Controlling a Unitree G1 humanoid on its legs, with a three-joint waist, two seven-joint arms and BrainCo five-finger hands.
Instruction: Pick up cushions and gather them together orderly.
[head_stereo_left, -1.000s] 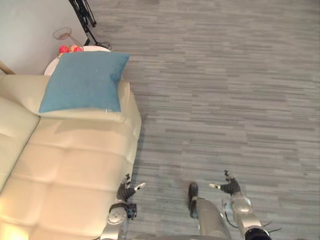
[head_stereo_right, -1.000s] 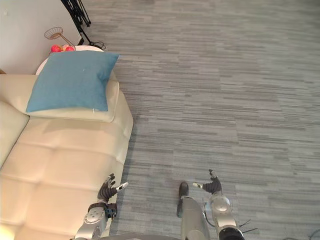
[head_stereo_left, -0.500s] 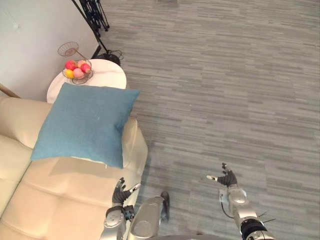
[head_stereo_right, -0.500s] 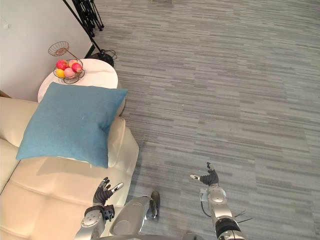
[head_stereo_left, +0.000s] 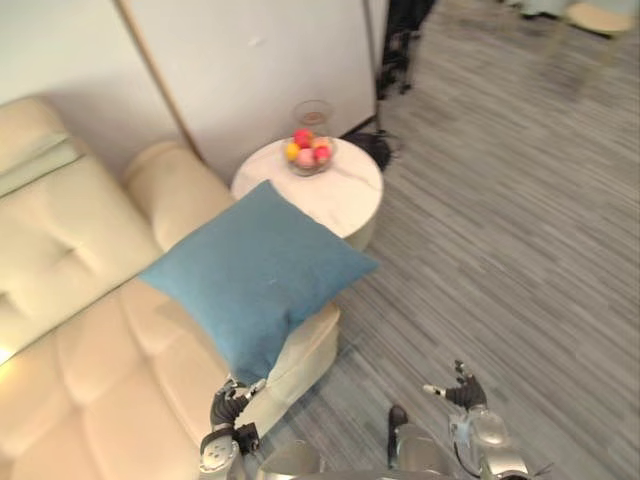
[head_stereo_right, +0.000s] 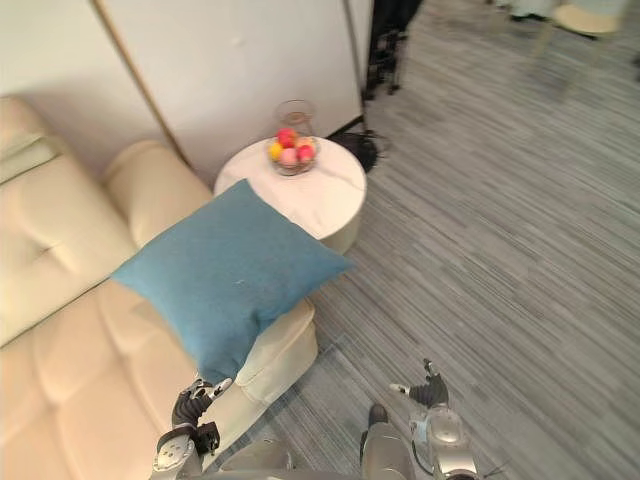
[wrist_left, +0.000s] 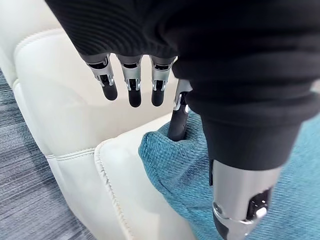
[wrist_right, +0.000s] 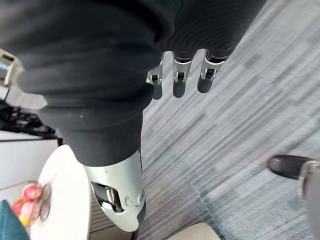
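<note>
Left wrist view: my left hand, fingers slack, touches a corner of the blue cushion on the end of the sofa (a reach, I judge); next, move on, still open; right hand spread beside the sofa

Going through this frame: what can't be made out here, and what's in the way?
1. Sofa: cut off at the eye views' left and lower edges; further cushions there cannot be told.
2. Fruit on the side table: too small in the eye views to name.
3. Left hand: whether a finger touches the corner of the blue cushion, left wrist view; its own dark cover hides part.
</note>
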